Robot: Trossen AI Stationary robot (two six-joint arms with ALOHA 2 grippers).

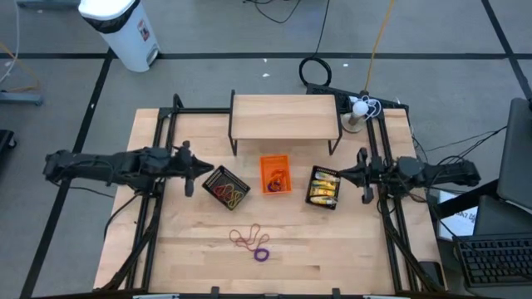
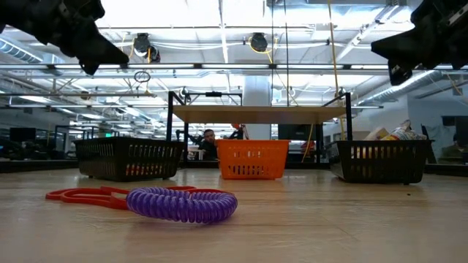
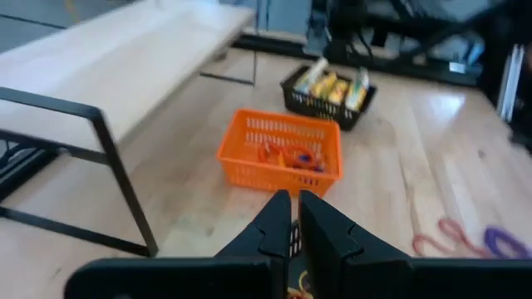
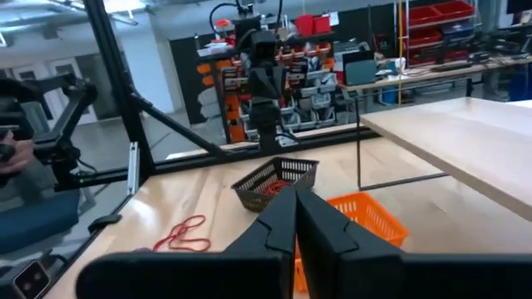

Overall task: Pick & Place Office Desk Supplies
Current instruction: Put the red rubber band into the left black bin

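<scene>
Left gripper (image 1: 193, 176): arm stretched level from the table's left side, raised above the wood, its tip beside the left black mesh tray (image 1: 226, 187); fingers (image 3: 270, 228) pressed together, holding nothing.

Right gripper (image 1: 362, 174): arm stretched level from the right side, also raised, its tip beside the right black mesh tray (image 1: 324, 186); fingers (image 4: 283, 220) closed, holding nothing.

Loose supplies: thin red rubber bands (image 1: 247, 237) and a purple coiled ring (image 1: 262, 253) lie on the bare light wooden tabletop (image 1: 349, 249) toward the front, the ring touching the bands' edge, well apart from both grippers.

Sorted supplies: red and tan bands (image 1: 229, 194) in the left mesh tray; small yellow packets (image 1: 324, 184) in the right mesh tray; small coloured items, too small to tell apart, in the small orange plastic tray (image 1: 275, 174) between the two.

Open room: wide bare wood around the loose bands, to the front edge and both side rails.

Obstacles: a low wooden shelf on black legs (image 1: 285, 116) stands behind the three trays; black frame rails (image 1: 158, 133) run along both table sides.

Beyond the table: a white bin (image 1: 123, 30) on the floor; a person (image 2: 209, 139) seated far behind.
</scene>
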